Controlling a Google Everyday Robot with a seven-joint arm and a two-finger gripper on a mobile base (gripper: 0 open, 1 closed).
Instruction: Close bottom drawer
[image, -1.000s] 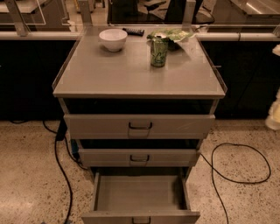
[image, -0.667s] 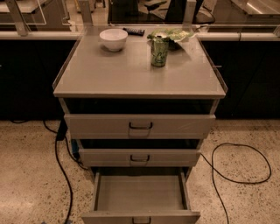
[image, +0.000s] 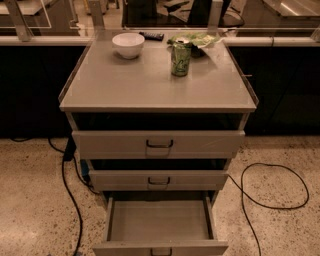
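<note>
The bottom drawer (image: 159, 221) of the grey-beige cabinet stands pulled far out toward me. Its shallow tray is bare inside, and its low front panel (image: 160, 248) runs along the frame's lower edge with only the top of a dark handle showing. Above it, the middle drawer (image: 158, 180) and the top drawer (image: 158, 144) each sit shut. My gripper and arm are out of view.
On the cabinet top (image: 150, 82) stand a white bowl (image: 128, 45), a green can (image: 180, 57), a green bag (image: 199, 40) and a dark remote (image: 151, 35). Black cables (image: 272, 187) lie on the speckled floor on both sides. A dark counter wall runs behind.
</note>
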